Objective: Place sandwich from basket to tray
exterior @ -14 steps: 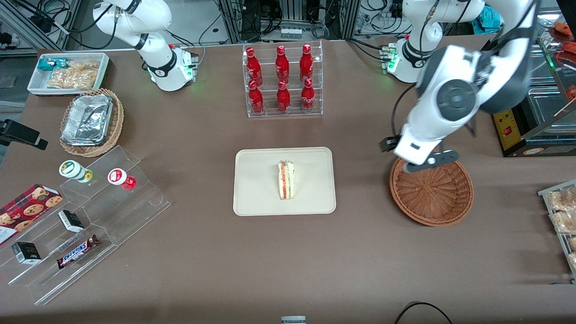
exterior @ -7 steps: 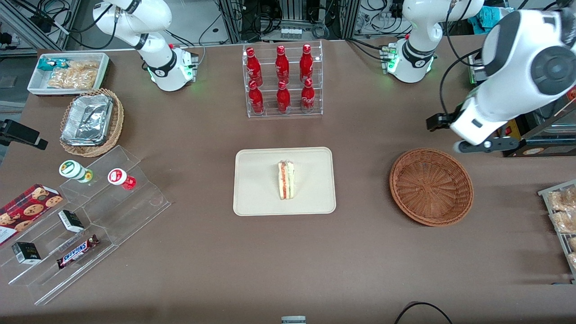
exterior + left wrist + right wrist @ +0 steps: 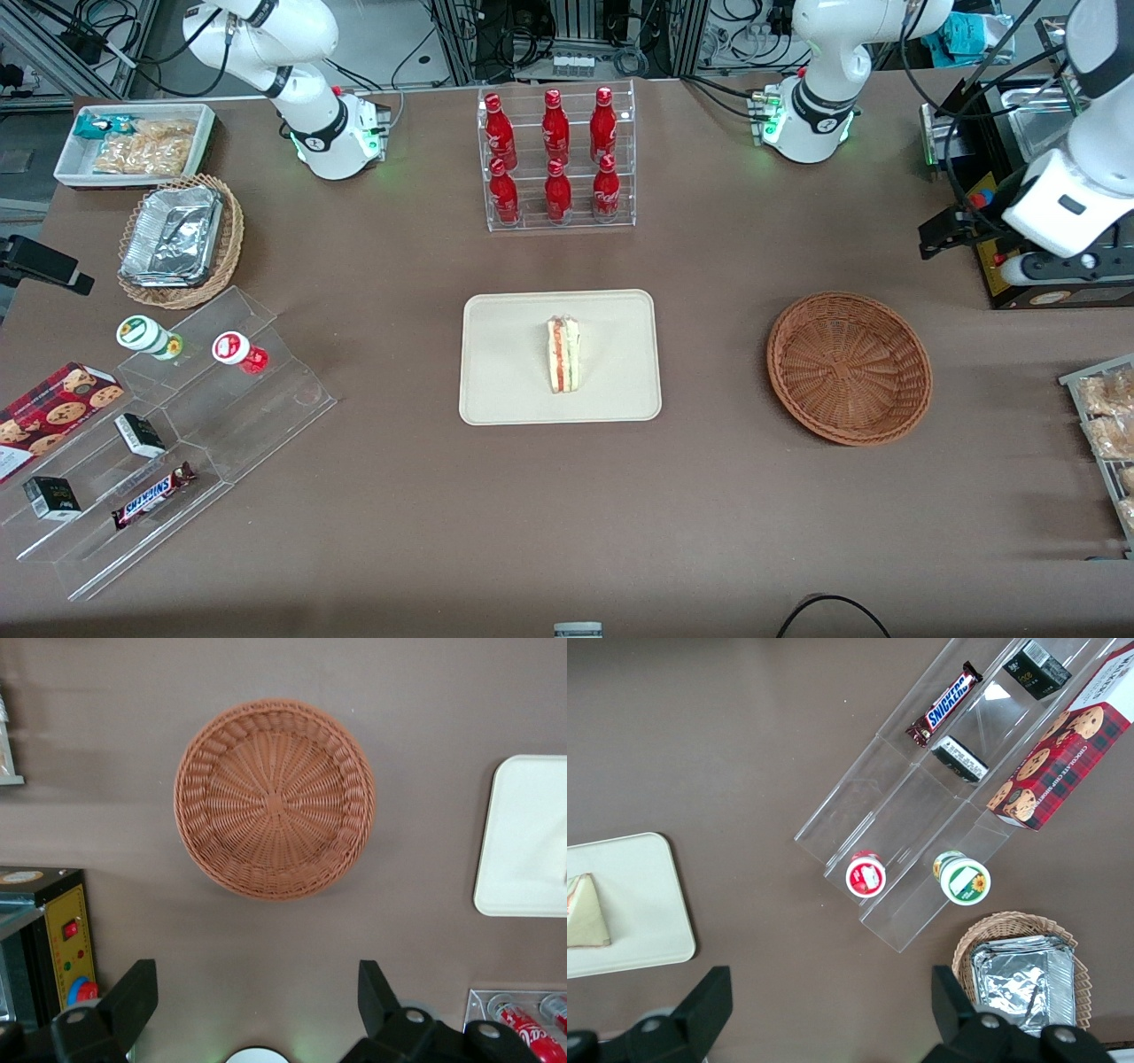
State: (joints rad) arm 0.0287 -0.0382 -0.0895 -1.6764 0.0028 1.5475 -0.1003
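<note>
Sandwich wedge (image 3: 563, 354) of pale white bread, with red and green filling along its cut edge and a clear wrap, is seen lying on the flat cream-beige rectangular plastic tray (image 3: 505, 390) at the middle of the brown table (image 3: 567, 514). It is set near the tray's centre, its long cut edge running toward the front camera. The round reddish-brown woven wicker basket (image 3: 849, 368) is placed well apart from the tray, toward the working arm's end of the table, and nothing is held in it. The left arm's black two-finger gripper (image 3: 257, 1001) is shown raised well above the table, farther from the front camera than the basket and out toward the table's edge; its fingers (image 3: 133, 997) are spread wide and nothing is gripped between them. In the left wrist view the basket's bare woven bottom (image 3: 275, 802) is seen in full, with a corner of the tray (image 3: 523, 837) beside it. A clear acrylic rack of red bottles (image 3: 556, 159) is stood farther from the front camera than the tray. A tiered clear acrylic display stand (image 3: 177, 443) with a Snickers bar (image 3: 152, 495) is set toward the parked arm's end.
</note>
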